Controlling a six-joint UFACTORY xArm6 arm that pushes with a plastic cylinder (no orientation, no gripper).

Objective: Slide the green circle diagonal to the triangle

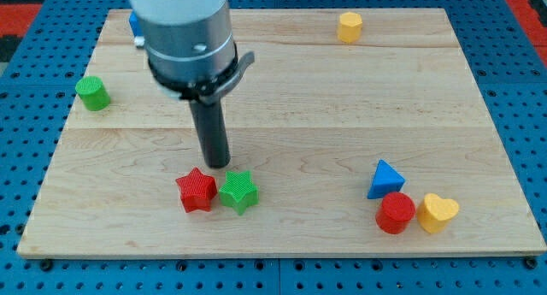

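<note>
One view only, from above the board's (342, 98) near edge, tilted down toward the far edge. Fairly close: whole board visible, my tip (215, 164) left of centre.

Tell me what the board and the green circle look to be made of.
Board: pale wood, probably joined planks, matte; grain streaks and lengthwise seams show. Green circle: likely plastic, perhaps 3D-printed, matte; its colour is uniform and fine ridges seem to run down its side, though they are too small to be sure.
</note>
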